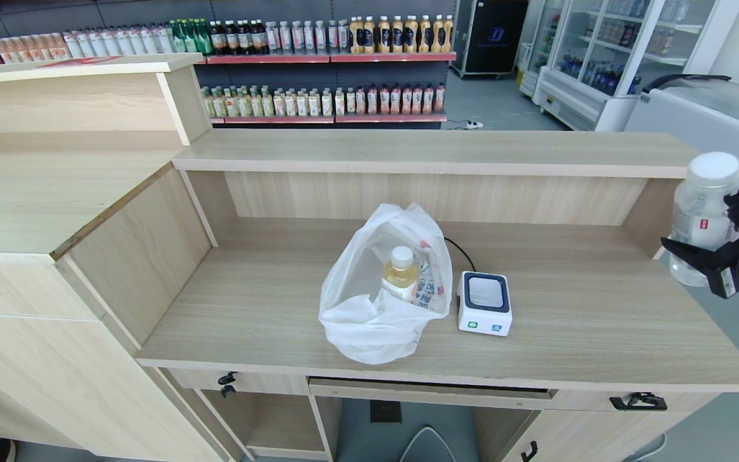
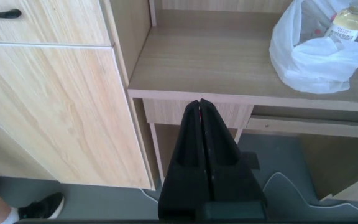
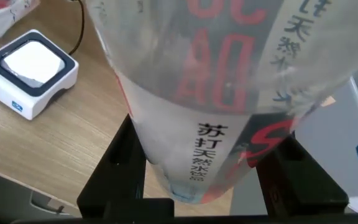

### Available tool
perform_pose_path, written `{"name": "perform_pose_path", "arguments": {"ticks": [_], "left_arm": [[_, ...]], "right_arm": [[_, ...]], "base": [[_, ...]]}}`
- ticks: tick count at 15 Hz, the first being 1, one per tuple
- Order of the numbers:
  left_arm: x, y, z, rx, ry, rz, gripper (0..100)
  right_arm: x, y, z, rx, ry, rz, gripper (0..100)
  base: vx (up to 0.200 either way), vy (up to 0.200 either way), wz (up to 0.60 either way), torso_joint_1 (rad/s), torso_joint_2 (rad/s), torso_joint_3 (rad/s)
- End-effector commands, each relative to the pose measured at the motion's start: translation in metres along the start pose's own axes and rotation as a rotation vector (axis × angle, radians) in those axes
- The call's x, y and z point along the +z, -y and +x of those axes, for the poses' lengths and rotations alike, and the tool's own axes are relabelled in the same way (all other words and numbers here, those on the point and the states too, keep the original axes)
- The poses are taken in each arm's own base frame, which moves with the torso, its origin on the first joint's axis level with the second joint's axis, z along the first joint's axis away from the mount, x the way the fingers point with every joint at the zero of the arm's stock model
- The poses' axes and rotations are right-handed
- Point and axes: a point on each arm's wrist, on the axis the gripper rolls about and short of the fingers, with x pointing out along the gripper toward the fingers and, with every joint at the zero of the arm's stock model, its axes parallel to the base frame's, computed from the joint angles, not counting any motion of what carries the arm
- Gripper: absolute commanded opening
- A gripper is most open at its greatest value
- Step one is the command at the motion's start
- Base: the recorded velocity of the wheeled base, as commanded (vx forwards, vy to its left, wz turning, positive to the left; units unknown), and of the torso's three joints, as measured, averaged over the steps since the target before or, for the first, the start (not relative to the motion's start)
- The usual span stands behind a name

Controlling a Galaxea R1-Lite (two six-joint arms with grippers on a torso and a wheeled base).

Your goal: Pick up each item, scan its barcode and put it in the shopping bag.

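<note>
Clear plastic water bottle with a white cap is the item in play right now. It sits at the far right edge of the head view, about halfway down the frame, upright and held up off the surface. The right end effector is clamped on its lower half, one black finger on each side. The right wrist view gets the same bottle up close, with its label in red and dark print and the end effector gripping it from both sides.

The scanner is a small white box with a dark blue frame around its window. It sits a bit right of centre in the frame, well apart from the held bottle, and you can spot it from the right wrist too. A black cable runs from it toward the back wall of the surface.

Just left of the scanner, pretty much touching it, is the shopping bag: thin white plastic, mouth open and slumped. A drink bottle with yellowish liquid and a white cap already stands in it.

The left end effector has its fingers pressed together, nothing between them. It is held up in front of the surface, above its level and near the light wood cabinet. The bag and drink bottle show from there as well.

Shelves of bottled drinks run across the top of the frame, with glass-door fridges in the upper right.
</note>
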Motion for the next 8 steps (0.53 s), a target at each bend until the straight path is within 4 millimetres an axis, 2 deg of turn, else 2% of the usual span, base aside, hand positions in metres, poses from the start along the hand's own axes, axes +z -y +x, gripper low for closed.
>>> {"name": "perform_pose_path", "arguments": {"ticks": [1, 5, 7, 8], "left_arm": [[0.0, 0.0, 0.0, 0.001, 0.0, 0.0, 0], [0.0, 0.0, 0.0, 0.001, 0.0, 0.0, 0], [0.0, 0.0, 0.0, 0.001, 0.0, 0.0, 0], [0.0, 0.0, 0.0, 0.001, 0.0, 0.0, 0]], "right_arm": [[-0.007, -0.001, 0.006, 0.008, -0.021, 0.0, 0], [-0.014, -0.001, 0.022, -0.003, 0.002, -0.072, 0], [-0.017, -0.003, 0.031, 0.028, 0.075, -0.109, 0], [-0.021, -0.004, 0.038, 0.077, 0.107, -0.108, 0]], "base": [[0.0, 0.0, 0.0, 0.0, 0.0, 0.0], [0.0, 0.0, 0.6, 0.001, 0.0, 0.002], [0.0, 0.0, 0.6, 0.002, 0.0, 0.007], [0.0, 0.0, 0.0, 0.0, 0.0, 0.0]]}}
